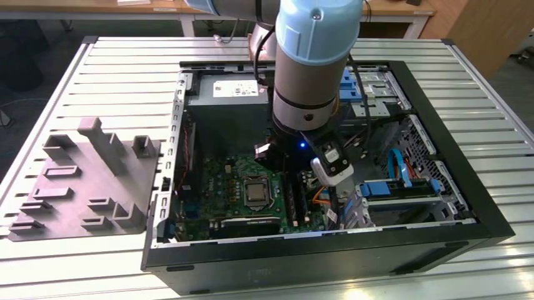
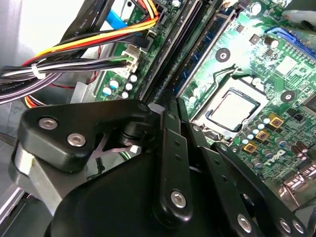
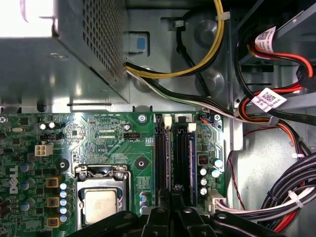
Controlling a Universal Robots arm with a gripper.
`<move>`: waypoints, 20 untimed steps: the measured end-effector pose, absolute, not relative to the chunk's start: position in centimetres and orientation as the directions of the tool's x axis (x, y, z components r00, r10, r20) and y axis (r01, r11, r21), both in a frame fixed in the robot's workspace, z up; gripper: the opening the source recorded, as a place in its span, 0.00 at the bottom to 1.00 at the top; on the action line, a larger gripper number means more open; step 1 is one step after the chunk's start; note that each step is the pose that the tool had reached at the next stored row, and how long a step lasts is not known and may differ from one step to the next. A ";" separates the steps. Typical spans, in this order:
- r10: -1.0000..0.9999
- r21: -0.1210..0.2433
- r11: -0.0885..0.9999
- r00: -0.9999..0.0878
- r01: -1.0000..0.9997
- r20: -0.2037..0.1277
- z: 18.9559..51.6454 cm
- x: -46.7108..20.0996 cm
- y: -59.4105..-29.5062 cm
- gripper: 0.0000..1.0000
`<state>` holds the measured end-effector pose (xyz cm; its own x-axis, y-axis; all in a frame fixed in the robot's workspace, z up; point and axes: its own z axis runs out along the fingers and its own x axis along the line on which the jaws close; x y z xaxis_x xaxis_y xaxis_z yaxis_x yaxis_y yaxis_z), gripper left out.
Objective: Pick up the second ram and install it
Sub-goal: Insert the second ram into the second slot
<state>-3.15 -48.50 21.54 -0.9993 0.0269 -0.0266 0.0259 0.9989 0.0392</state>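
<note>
One thin dark green-black ram stick (image 3: 180, 163) sits pinched narrowly in the black linkage gripper (image 3: 174, 191) over the long black motherboard slots (image 3: 161, 163); skewed, it could jam.

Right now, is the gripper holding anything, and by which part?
Cannot tell. The gripper is down at the black memory slots; its own body hides any hold.

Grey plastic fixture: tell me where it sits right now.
The grey plastic fixture lies on the slatted table at the exterior view's left, beside the open computer case.
</note>
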 end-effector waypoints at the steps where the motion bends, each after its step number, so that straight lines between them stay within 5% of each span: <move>1: 0.027 0.039 0.999 -0.999 0.026 -0.027 21.5 -3.1 -48.5 0.13; 2: 0.027 0.039 0.999 -0.999 0.026 -0.027 21.5 -3.1 -48.5 0.20; 20: 0.027 0.037 0.999 -0.999 0.026 -0.027 23.8 -3.1 -48.5 0.20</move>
<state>-3.15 -48.50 23.82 -0.9993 0.0269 -0.0267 0.0259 0.9990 0.0370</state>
